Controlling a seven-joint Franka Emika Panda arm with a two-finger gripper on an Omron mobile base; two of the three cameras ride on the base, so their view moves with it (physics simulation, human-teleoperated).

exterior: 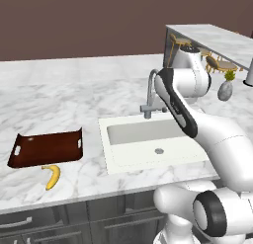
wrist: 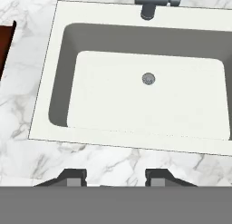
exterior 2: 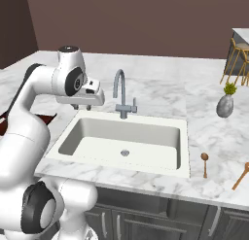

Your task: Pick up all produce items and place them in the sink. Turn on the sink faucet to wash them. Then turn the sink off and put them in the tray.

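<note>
The small yellow banana [exterior: 52, 176] lies on the marble near the counter's front edge, just in front of the dark reddish-brown tray [exterior: 47, 148]. The white sink [exterior: 106, 154] is empty, with its grey gooseneck faucet [exterior: 150, 97] behind it. My gripper [exterior 2: 82, 107] hangs above the sink's [exterior 2: 121, 166] left rim, left of the faucet [exterior 2: 121, 95]. In the hand view my gripper [wrist: 115, 178] is open with nothing between its fingertips, looking down at the sink [wrist: 136, 17], the faucet base [wrist: 156, 1] and a sliver of tray [wrist: 5, 46].
A grey pineapple with a green crown stands right of the sink. Two wooden spoons [exterior 2: 204, 163] [exterior 2: 241, 175] lie near the front right edge. A second marble counter [exterior: 212, 38] with stools runs at the back right.
</note>
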